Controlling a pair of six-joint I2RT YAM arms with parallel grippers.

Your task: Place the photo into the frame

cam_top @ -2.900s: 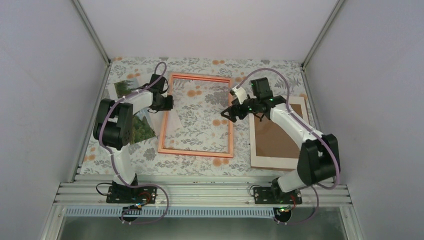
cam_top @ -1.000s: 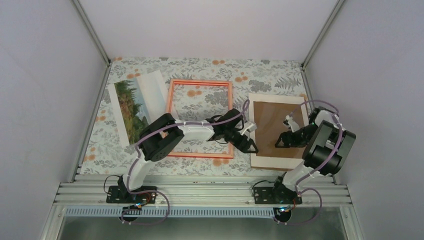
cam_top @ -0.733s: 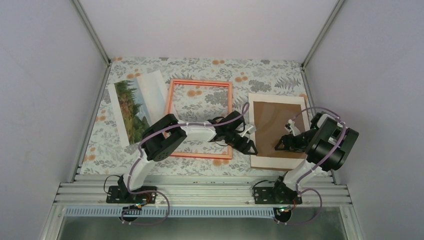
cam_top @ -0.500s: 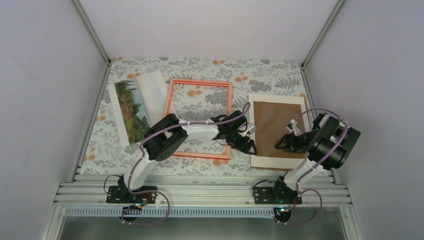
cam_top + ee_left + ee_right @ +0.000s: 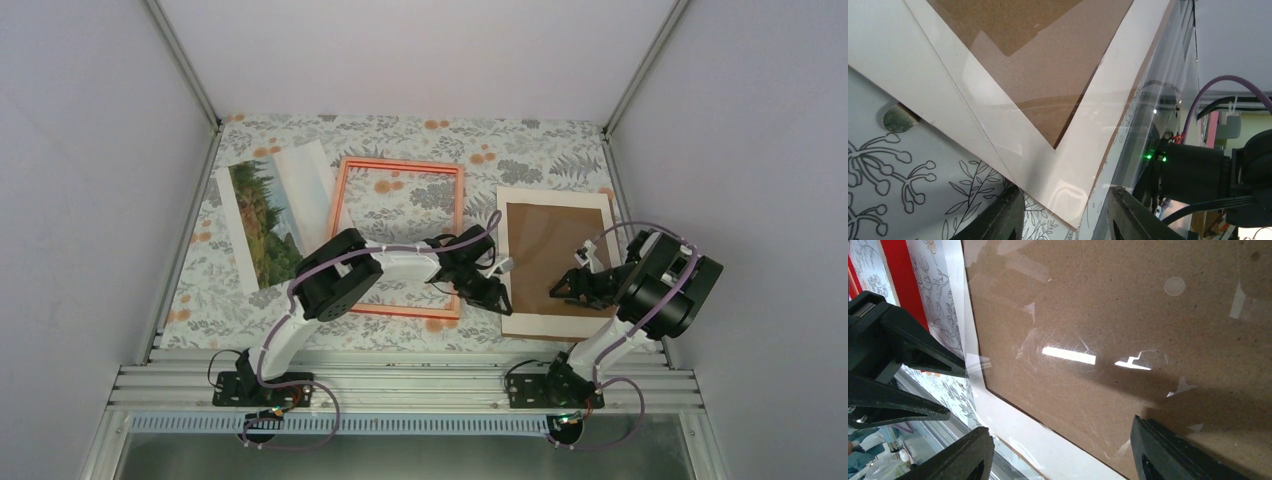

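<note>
Left arm [image 5: 400, 263] further right, across frame's [image 5: 400, 163] hidden corner

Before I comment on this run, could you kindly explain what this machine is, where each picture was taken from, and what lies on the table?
The machine is two robot arms, the left arm and the right arm, bolted at the near edge of a table. Each ends in a two-finger gripper. The wide picture comes from a fixed camera above and behind them. The other two come from a camera on each wrist, looking past its own fingers. On the flowered cloth lie a landscape photo on the left, a red-orange frame in the middle and a brown board with a white border on the right. The left gripper is at that board's near-left corner. The right gripper is over its brown part. Both are open and hold nothing.
</note>
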